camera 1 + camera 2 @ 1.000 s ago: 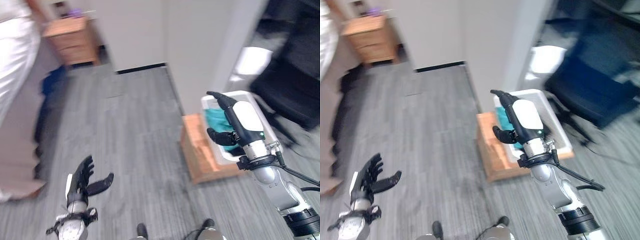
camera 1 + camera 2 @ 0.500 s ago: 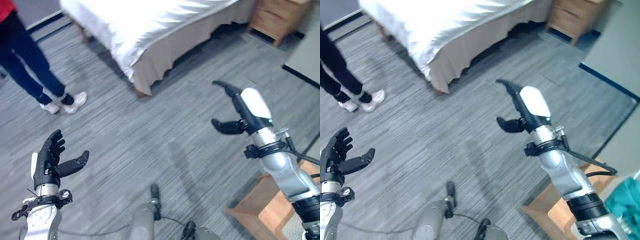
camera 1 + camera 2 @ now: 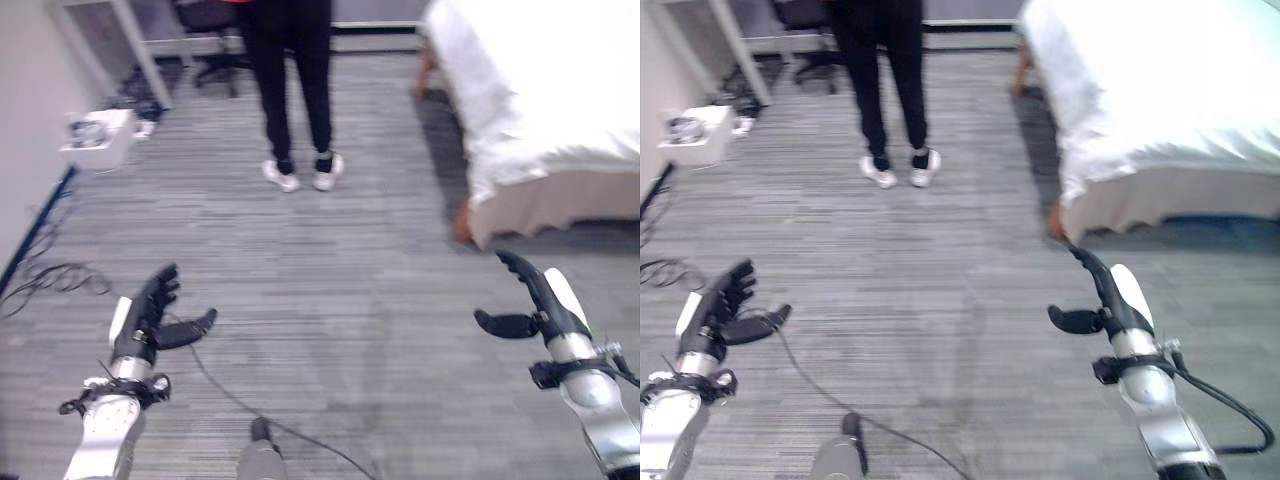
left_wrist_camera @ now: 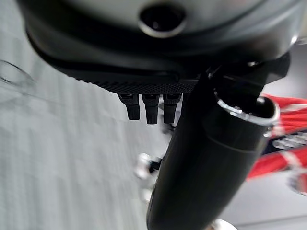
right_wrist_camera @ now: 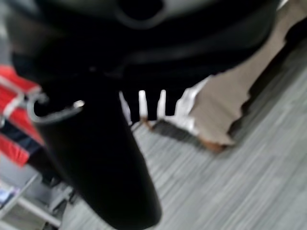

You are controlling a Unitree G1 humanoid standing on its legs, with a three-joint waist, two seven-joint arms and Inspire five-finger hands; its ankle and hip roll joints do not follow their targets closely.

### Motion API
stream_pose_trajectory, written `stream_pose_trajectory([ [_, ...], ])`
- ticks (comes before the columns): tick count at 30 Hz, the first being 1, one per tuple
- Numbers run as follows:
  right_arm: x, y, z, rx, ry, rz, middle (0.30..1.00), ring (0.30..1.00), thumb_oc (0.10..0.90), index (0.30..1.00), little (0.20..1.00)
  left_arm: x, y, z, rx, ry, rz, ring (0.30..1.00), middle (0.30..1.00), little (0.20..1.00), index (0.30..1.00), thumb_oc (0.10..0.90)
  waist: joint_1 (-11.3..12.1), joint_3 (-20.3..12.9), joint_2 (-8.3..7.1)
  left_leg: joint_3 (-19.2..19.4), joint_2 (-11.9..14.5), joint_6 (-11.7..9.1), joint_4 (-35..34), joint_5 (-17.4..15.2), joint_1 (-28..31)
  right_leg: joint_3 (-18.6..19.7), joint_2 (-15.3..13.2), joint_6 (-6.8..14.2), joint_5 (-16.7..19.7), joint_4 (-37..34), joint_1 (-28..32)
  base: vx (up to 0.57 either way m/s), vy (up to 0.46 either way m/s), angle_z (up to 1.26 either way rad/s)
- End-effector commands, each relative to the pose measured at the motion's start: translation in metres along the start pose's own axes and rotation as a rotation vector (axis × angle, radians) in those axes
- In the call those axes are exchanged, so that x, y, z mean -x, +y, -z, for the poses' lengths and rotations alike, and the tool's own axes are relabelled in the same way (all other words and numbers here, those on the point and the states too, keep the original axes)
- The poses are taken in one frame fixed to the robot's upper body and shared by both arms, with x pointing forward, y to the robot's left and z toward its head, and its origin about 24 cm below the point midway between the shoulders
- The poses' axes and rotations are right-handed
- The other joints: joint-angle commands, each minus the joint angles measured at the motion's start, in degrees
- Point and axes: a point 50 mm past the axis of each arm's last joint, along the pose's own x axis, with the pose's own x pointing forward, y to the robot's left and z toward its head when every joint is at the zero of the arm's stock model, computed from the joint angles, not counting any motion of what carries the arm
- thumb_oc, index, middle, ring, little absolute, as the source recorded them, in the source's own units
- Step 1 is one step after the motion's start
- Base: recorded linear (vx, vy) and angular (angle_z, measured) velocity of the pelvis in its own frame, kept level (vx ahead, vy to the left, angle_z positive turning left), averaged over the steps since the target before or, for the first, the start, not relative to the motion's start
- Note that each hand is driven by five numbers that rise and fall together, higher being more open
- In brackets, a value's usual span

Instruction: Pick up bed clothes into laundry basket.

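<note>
Swung round, both eyes now show bed [image 3: 540, 110] and person [image 3: 290, 90]; left hand [image 3: 150, 318] and right hand [image 3: 1110, 300] spread, empty.

Bright even room light; white bed [image 3: 540, 90] overexposed, glaring. Right wrist view heavily blurred; head views slightly soft.

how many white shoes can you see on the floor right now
2: a left-hand shoe and a right-hand shoe, side by side on the grey floor, worn by the person standing beyond both hands.
</note>
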Motion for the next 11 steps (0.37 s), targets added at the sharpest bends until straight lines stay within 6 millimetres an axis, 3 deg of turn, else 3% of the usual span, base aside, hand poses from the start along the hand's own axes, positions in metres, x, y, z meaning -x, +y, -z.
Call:
stream_pose_trajectory([
  [1,-0.0167,-0.0627,-0.0482,-0.041,-0.239,0.317,0.9,0.9,0.8,0.9,0.9,-0.0202,0.0315,-0.0832,-0.073,-0.373,-0.088,0.9,0.9,0.9,0.9,0.8,-1.9,1.4,-1.64,-3.7,3.0,-4.2,-3.1,-9.7,8.2,-0.1,6.5,-2.9,10.7,-15.5,-2.9,0.05,0.108,-0.01],
  [5,-0.0143,-0.0636,-0.044,-0.022,-0.224,0.344,0.9,0.9,0.8,0.9,0.9,-0.0249,0.0318,-0.0888,-0.081,-0.395,-0.104,0.9,0.9,0.9,0.9,0.8,-0.6,0.3,-2.72,-6.7,0.1,-2.9,-2.6,-10.8,8.0,0.5,7.8,-2.7,11.2,-18.7,-0.9,0.08,0.022,1.13],
  [11,-0.0169,-0.0595,-0.0427,0.008,-0.216,0.307,0.9,0.9,0.8,0.9,0.9,-0.019,0.0248,-0.08,-0.1,-0.377,-0.093,0.9,0.9,0.9,0.9,0.8,0.7,-1.8,-3.25,-7.1,-0.5,-2.6,-2.3,-11.4,8.6,-0.8,7.8,-2.6,11.8,-20.8,1.6,0.06,0.005,-0.1],
])
